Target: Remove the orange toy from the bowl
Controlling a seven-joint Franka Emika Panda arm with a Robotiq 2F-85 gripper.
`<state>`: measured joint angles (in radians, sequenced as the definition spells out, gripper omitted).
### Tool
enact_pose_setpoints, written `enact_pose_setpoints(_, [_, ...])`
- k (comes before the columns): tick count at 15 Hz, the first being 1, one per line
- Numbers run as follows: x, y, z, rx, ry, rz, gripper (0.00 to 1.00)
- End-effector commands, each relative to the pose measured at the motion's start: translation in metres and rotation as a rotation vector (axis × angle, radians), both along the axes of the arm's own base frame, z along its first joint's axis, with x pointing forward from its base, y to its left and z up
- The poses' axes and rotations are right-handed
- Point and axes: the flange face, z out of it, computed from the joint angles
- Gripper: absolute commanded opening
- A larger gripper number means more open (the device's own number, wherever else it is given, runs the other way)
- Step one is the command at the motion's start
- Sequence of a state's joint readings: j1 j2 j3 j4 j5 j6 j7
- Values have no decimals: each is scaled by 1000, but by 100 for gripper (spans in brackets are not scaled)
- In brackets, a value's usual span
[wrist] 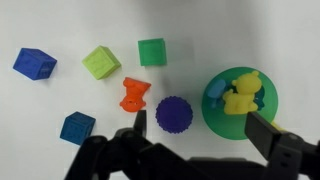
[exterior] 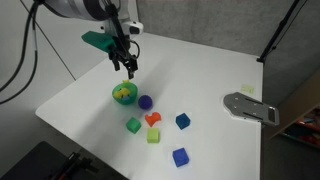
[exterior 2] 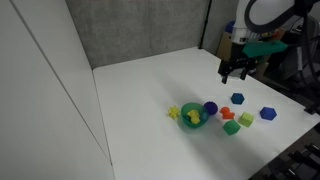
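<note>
The orange toy [wrist: 134, 95] lies on the white table outside the bowl, next to the purple ball [wrist: 173, 114]; it shows in both exterior views [exterior: 153, 119] [exterior 2: 227, 114]. The green bowl [wrist: 214, 116] holds a yellow toy [wrist: 243, 95] and a small blue piece [wrist: 215, 90]; it also shows in both exterior views [exterior: 117, 97] [exterior 2: 192, 124]. My gripper [wrist: 200, 135] is open and empty. It [exterior: 128, 66] [exterior 2: 238, 70] hangs above the table over the gap between the ball and the bowl.
A green cube [wrist: 152, 52], a yellow-green cube [wrist: 101, 62] and two blue cubes [wrist: 35, 63] [wrist: 77, 127] lie around the orange toy. A yellow item [exterior 2: 174, 112] lies beside the bowl. A grey flat object [exterior: 250, 107] sits near the table's edge.
</note>
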<state>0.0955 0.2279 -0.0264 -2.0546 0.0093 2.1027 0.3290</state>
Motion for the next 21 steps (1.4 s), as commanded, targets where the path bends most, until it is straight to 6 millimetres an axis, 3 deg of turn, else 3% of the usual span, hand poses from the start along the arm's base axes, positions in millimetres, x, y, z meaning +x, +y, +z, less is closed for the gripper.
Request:
enact_pose_setpoints(1, [-33, 10, 46, 6, -12, 31, 100])
enact_pose_setpoints(7, [-78, 24, 119, -21, -50, 48, 100])
enact_pose_setpoints(12, [-120, 26, 171, -25, -132, 248, 100])
enact_pose_setpoints(17, [-147, 20, 205, 30, -209, 322, 100])
enact_pose_setpoints(21, [-159, 16, 213, 41, -232, 315, 100])
